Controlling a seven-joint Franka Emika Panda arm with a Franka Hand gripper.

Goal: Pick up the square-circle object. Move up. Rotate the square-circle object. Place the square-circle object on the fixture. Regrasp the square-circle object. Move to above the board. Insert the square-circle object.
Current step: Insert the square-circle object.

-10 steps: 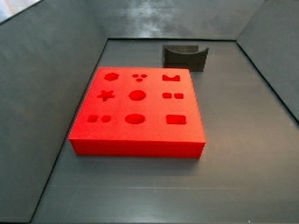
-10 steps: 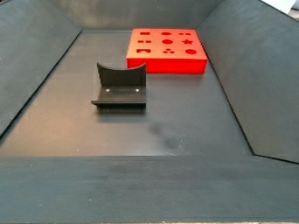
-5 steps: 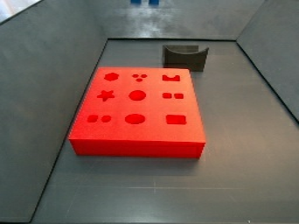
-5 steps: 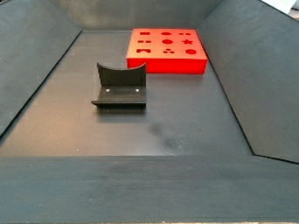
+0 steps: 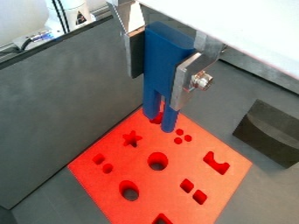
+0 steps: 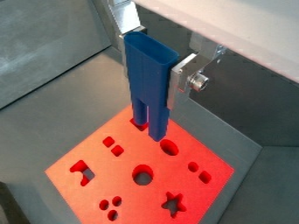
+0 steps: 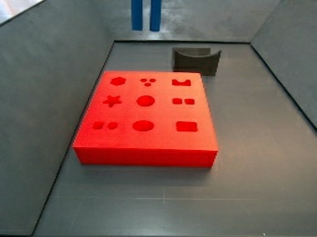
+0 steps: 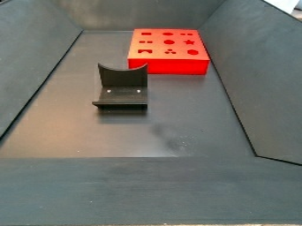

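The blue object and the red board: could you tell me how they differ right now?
The blue object is slim, upright and held in the gripper above the board; the board is wide, flat and lies on the floor. The board has cut-out holes; the object ends in two prongs. Both are plain-coloured.

board (image 8: 168,50): flat red slab with darker cut-outs, at the far end of the dark floor, near the right wall | fixture (image 8: 122,86): dark holder, curved notch up, mid-floor, nearer the camera, close to the board | gripper: outside this side view | dark sloped walls (image 8: 33,62) on both sides
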